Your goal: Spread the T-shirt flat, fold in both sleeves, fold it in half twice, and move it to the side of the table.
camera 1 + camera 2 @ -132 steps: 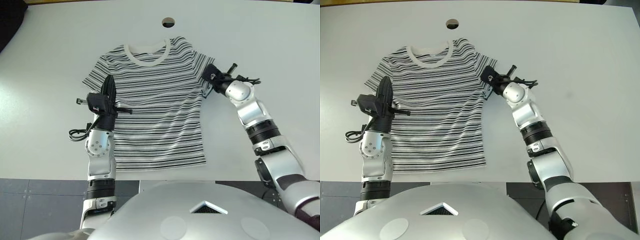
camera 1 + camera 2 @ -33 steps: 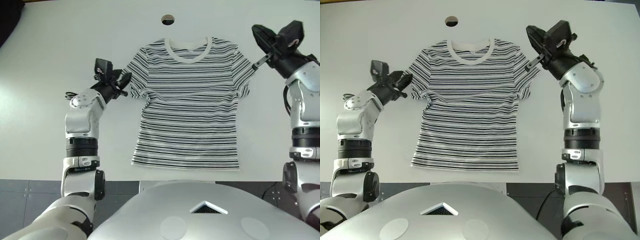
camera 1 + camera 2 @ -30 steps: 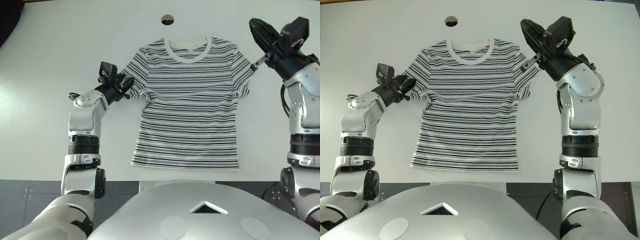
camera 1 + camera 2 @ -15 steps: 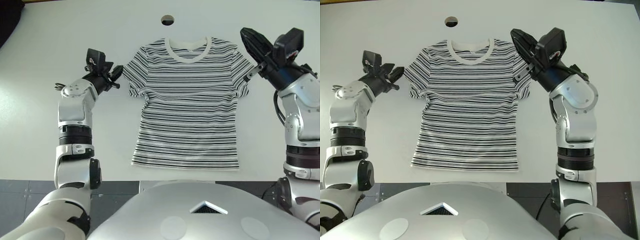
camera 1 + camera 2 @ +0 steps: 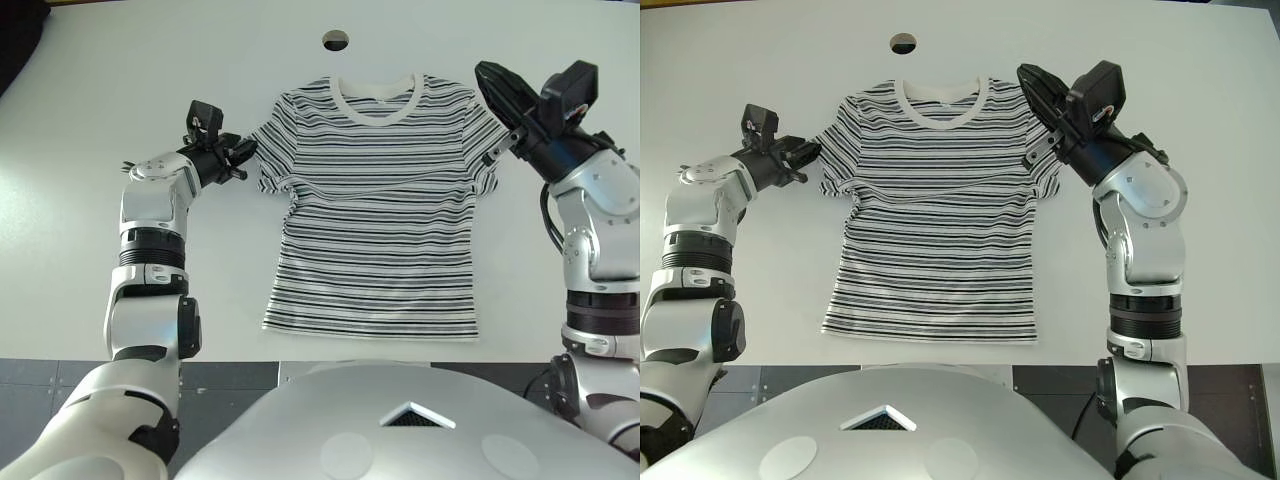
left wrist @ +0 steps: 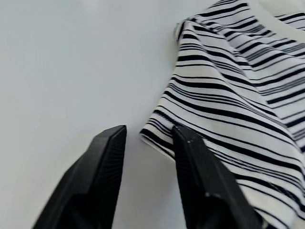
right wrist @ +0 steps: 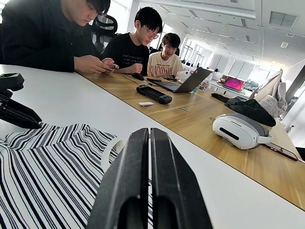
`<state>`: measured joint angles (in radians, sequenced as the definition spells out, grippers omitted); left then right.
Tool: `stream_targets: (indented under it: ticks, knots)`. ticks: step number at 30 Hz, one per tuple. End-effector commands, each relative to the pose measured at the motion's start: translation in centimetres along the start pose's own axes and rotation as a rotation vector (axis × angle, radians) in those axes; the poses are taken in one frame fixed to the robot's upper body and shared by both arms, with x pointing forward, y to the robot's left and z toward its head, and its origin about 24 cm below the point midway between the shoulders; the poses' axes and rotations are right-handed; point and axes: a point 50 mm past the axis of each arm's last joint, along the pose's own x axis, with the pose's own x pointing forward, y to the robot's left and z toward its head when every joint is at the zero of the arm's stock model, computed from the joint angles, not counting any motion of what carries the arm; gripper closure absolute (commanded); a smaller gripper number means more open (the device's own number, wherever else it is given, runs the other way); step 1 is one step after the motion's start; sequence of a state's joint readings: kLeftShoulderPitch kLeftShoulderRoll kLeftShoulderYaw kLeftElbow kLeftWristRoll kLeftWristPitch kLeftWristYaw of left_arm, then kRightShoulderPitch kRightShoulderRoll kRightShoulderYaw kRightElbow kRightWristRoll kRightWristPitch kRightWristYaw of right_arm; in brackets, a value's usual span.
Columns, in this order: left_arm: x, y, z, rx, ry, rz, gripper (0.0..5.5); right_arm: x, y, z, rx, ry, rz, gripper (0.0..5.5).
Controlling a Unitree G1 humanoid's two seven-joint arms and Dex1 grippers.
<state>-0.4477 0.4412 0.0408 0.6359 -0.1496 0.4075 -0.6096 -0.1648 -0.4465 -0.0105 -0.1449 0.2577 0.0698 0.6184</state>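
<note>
The black-and-white striped T-shirt (image 5: 375, 200) lies spread flat on the white table (image 5: 90, 90), collar at the far side and hem toward me. My left gripper (image 5: 240, 158) is low at the outer edge of the left sleeve (image 5: 268, 150). It is open, and the sleeve's hem corner (image 6: 155, 138) lies between its black fingers (image 6: 107, 157). My right gripper (image 5: 492, 80) hangs raised above the right sleeve (image 5: 487, 140), apart from the cloth. Its fingers (image 7: 138, 162) are pressed together and hold nothing.
A dark round hole (image 5: 336, 40) sits in the table just beyond the collar. Bare tabletop lies to both sides of the shirt. The table's near edge (image 5: 60, 358) runs just below the hem. A wooden desk (image 7: 214, 119) with a laptop and headset stands beyond.
The shirt, skewed to the left 4.4 s ago, now lies straight in the middle. My left gripper backed off, then returned to the left sleeve. My right gripper rose above the right sleeve.
</note>
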Motion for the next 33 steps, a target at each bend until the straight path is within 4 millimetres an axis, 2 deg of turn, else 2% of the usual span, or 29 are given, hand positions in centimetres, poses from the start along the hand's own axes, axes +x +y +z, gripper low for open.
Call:
stream_targets:
  ticks: [1, 7, 10, 13, 17, 20, 27, 33]
  knots:
    - [-0.1, -0.4, -1.6, 0.018, 0.079, -0.036, 4.42, 0.1, -0.1, -0.3, -0.002, 0.013, -0.012, 5.4]
    - [0.0, -0.4, -2.0, 0.018, 0.083, -0.036, 5.39, -0.1, -0.3, -0.7, 0.002, 0.023, -0.022, 5.4]
    - [0.0, -0.2, -1.6, 0.004, 0.047, -0.02, 5.39, -0.2, -0.4, -0.8, 0.002, 0.026, -0.026, 5.4]
    - [-0.3, -0.5, 0.1, -0.008, -0.049, -0.03, 5.39, -0.3, -0.5, -1.2, -0.002, 0.049, -0.04, 5.4]
    - [-0.5, -2.4, 3.3, -0.025, -0.198, -0.093, 5.39, -0.6, -0.4, -2.6, 0.002, 0.104, -0.06, 5.4]
    - [-0.4, -4.1, 4.4, -0.027, -0.24, -0.139, 5.39, -0.8, -0.3, -3.3, 0.007, 0.126, -0.065, 5.4]
    - [1.4, -7.4, 4.9, -0.026, -0.23, -0.196, 5.39, -1.1, -0.9, -4.7, 0.003, 0.196, -0.12, 5.4]
    - [3.8, -9.8, 3.7, -0.013, -0.145, -0.199, 5.39, -2.3, -4.2, -7.5, 0.083, 0.391, -0.364, 5.4]
